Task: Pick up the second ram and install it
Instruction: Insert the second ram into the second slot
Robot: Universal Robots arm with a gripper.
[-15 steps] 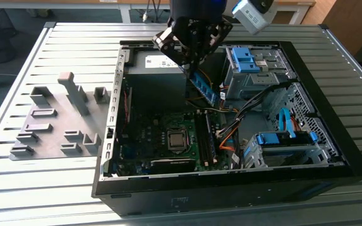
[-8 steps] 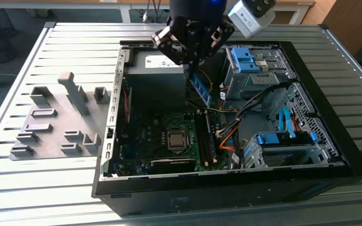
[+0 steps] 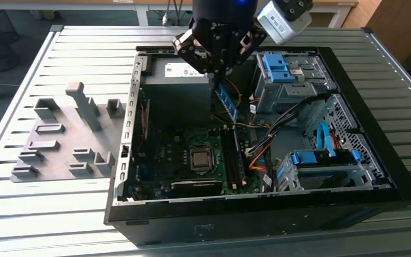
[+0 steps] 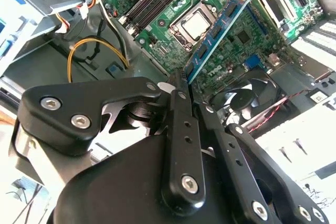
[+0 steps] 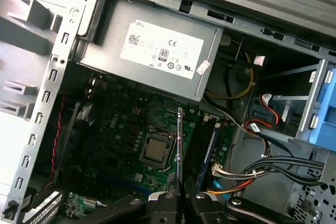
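The second ram, a blue stick with dark chips, hangs in the air above the open computer case. My gripper is shut on its upper end. In the second wrist view the ram reaches from the gripper out over the motherboard and its processor socket. In the first wrist view the ram shows edge-on, rising from the gripper, beside the memory slots where another stick sits.
A grey power supply fills the case's far corner. Blue drive cages and cable bundles lie on the exterior view's right. A grey fixture with upright blocks stands on the slatted table at the exterior view's left.
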